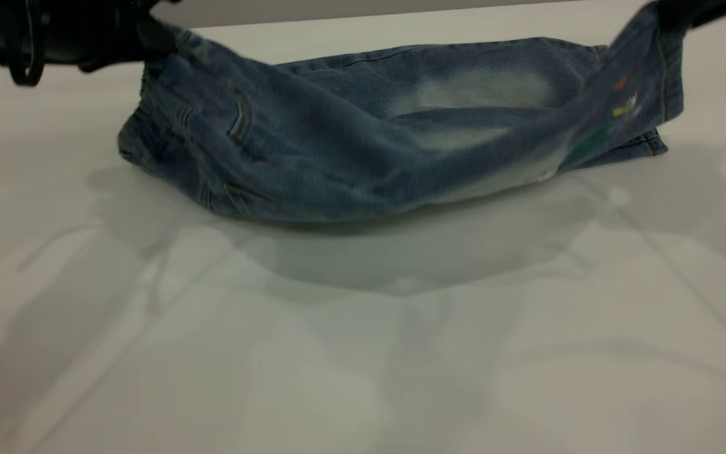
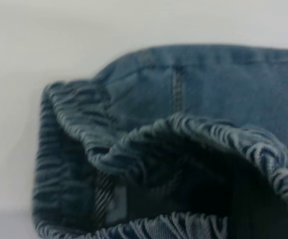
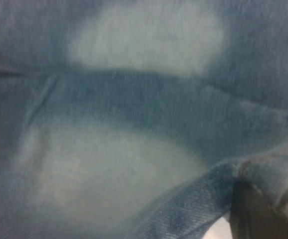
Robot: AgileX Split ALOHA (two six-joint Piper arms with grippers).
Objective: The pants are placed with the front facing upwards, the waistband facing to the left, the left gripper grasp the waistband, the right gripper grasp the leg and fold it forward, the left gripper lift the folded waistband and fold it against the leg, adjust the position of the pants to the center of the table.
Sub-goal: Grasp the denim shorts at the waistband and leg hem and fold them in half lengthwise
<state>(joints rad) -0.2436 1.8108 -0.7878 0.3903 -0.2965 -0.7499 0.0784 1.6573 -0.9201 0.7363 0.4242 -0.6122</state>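
The waistband [image 1: 167, 69] is clamped in the left gripper [image 1: 142, 41] and one leg [image 1: 643, 69] in the right gripper [image 1: 675, 16], both raised. Between them the one pair of pants [image 1: 363, 151] sags onto the table [image 1: 363, 353]; two pale patches [image 3: 149, 40] are seen.

Pants [image 1: 338, 157]: short blue denim, pale faded oval patches on front, lying across far part of white desk [image 1: 363, 353]. Near long edge raised at both ends, sagging between, its middle low over desk. Waistband [image 2: 134, 144] at left: gathered, ruffled, folded open, clamped by left hand [image 1: 149, 38]. Leg end at right lifted, colourful print showing, pinched by right hand [image 3: 256, 206].
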